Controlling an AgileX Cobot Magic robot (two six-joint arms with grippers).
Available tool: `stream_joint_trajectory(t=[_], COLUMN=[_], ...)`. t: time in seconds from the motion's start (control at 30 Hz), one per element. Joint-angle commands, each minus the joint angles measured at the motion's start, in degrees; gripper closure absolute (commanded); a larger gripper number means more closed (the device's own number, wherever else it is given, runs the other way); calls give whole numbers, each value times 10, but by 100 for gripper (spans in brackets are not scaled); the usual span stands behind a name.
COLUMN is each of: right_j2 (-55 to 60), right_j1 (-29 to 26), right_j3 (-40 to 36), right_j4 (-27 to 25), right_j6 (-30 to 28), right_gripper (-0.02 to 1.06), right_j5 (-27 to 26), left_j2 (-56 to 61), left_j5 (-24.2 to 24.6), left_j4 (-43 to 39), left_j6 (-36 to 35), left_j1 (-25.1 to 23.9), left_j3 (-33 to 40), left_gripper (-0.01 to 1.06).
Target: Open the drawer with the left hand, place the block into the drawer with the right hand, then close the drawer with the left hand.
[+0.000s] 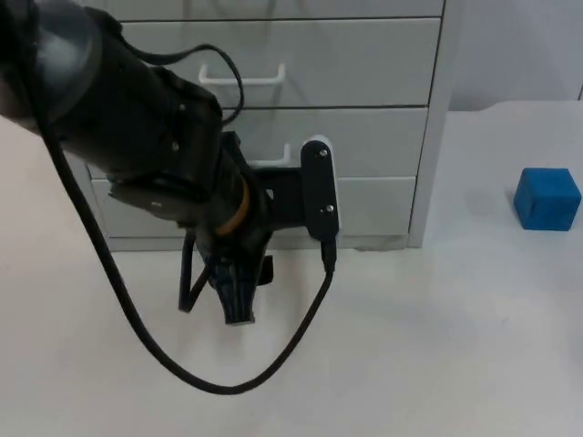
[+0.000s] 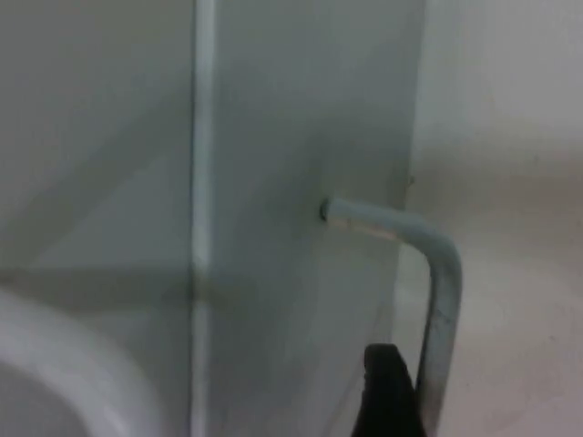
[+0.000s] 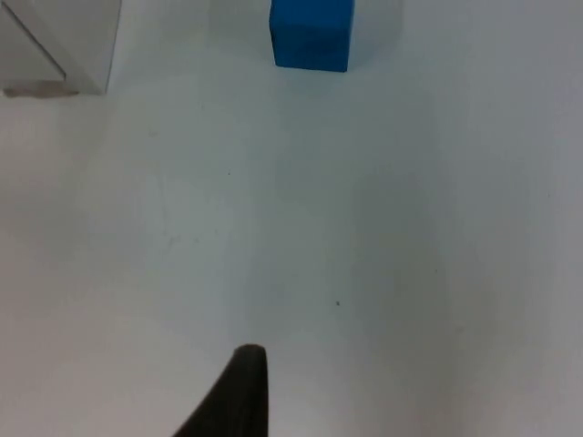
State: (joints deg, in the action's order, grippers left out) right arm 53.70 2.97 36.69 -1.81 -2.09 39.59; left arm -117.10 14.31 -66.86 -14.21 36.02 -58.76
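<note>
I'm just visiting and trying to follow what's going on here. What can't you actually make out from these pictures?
- Top view: the left gripper is at the lower drawer's handle, but the arm covers the contact, so whether it grips is unclear.
- Left wrist view: one black fingertip beside the handle; the other is cut off.
- Top view: the drawer cabinet is cut off by the upper edge.
- Right wrist view: the right gripper waits short of the blue block; its opening cannot be told.

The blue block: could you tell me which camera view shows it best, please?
The top view: the blue block sits whole on the table, right of the drawer unit. The right wrist view cuts off part of it.
</note>
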Motion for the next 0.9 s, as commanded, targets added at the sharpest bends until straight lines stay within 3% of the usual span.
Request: stream_joint_trajectory(t=[0.0, 0.17, 0.3, 0.57, 0.87], right_j2=[0, 0, 0, 0, 0], right_j1=[1, 1, 1, 1, 1], right_j3=[4, 4, 4, 4, 4], right_j4=[2, 2, 2, 2, 2], right_j6=[-3, -3, -3, -3, -3], right_gripper=[1, 1, 1, 1, 1], right_j5=[-4, -4, -4, -4, -4], left_j2=[-15, -18, -18, -13, 33], left_j5=[-2, 3, 18, 73, 73], left_j4=[0, 18, 68, 82, 135], left_j6=[-13, -13, -9, 13, 21], left_j1=[-1, -1, 1, 42, 107], left_j3=[-9, -9, -8, 12, 116], left_gripper=[50, 59, 105, 105, 105])
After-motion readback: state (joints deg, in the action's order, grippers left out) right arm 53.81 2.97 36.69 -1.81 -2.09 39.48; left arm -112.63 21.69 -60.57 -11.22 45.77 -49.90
